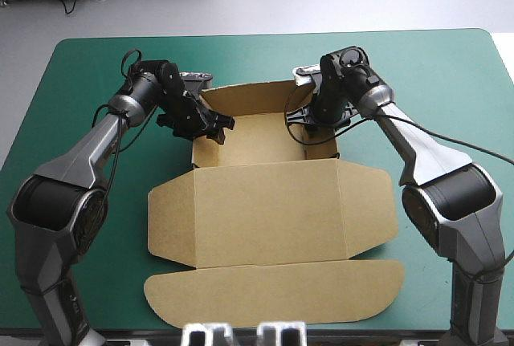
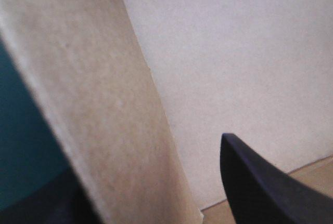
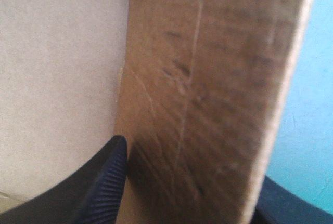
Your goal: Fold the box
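**Item:** box (image 1: 273,209), brown board, partly formed. It lies on the teal-green cover (image 1: 80,73) of the table, between the two grippers, and runs from them toward the robot.

**Far section:** an open tray (image 1: 265,139) between the two grippers, with its back wall (image 1: 249,97) and side walls raised.

**Near section:** lid flat on the cover on the robot's side of both grippers, with a side flap at each end. A long rounded tuck flap (image 1: 273,291) lies nearest the robot.

**Left gripper** (image 1: 217,125): set at the tray's left wall (image 1: 197,152).
- In its wrist view the wall rises between the black fingers.
- The outer finger (image 2: 47,206) lies outside the wall, on the cover side.
- The inner finger (image 2: 265,187) stands inside the tray, its tip clear of the board.
- State: spread astride the wall, gripping nothing.

**Right gripper** (image 1: 303,124): set at the tray's right wall (image 1: 331,149).
- In its wrist view the wall rises between the fingers.
- The inner finger (image 3: 99,187) touches the wall's inner face with its tip.
- The outer finger (image 3: 294,206) shows just past the wall's outer edge, on the cover side.
- State: part open astride the wall, not gripping it.

**Relation:** the grippers face each other across the tray, well apart, with the tray floor between them.
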Robot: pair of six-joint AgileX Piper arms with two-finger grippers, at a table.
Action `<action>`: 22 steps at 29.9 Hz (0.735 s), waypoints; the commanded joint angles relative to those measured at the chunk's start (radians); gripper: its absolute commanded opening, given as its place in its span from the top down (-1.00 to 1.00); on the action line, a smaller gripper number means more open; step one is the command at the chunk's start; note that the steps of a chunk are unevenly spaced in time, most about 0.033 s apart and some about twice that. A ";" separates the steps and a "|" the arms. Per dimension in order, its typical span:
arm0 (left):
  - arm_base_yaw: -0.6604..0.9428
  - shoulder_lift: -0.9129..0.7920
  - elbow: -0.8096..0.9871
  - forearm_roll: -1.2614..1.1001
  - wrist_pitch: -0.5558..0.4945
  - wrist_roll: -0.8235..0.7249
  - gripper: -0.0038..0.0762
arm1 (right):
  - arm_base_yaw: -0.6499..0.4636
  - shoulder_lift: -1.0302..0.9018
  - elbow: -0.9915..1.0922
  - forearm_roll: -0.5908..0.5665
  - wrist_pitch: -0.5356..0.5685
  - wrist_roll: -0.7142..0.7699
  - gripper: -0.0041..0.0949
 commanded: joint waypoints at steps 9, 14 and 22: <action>-0.010 -0.052 -0.028 -0.009 -0.056 0.001 -0.17 | 0.005 -0.057 -0.037 -0.144 0.000 0.003 -0.01; -0.010 -0.052 -0.028 -0.006 -0.059 0.001 -0.17 | 0.005 -0.057 -0.081 -0.102 -0.009 0.007 -0.01; -0.010 -0.062 -0.028 -0.002 -0.052 0.001 -0.17 | 0.005 -0.059 -0.212 -0.066 0.008 0.007 -0.01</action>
